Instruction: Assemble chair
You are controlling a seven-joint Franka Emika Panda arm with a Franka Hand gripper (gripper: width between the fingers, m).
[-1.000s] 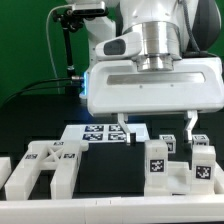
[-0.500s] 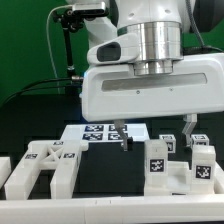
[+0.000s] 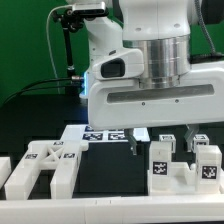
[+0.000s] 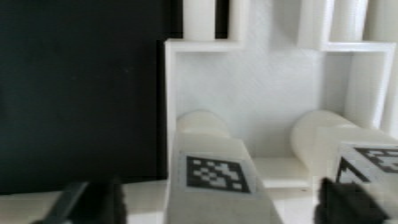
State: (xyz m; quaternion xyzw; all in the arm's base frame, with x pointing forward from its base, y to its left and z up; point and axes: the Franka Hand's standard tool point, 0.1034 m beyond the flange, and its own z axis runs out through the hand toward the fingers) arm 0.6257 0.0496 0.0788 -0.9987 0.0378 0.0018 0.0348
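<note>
Tool (image 3: 161, 143) spread wide — checkered tags (image 4: 217, 172) on white chair posts (image 4: 326, 135).

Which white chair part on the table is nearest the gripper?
The part with two upright tagged posts, at the exterior view's right: it stands under the open gripper, while the flat frame lies off to that view's left.

Arm (image 3: 108, 35) sits above and behind the hand (image 3: 158, 143). Wrist (image 3: 160, 55) is vertical, straight above the hand, which points straight down. The hand's wide white body is level, not tilted. Two dark fingers (image 3: 131, 144) hang below it, set well apart, jaws wide open. Wrist cam agrees: fingertips (image 4: 86, 205) far apart, parallel. Can't tell if the tips touch anything.
</note>
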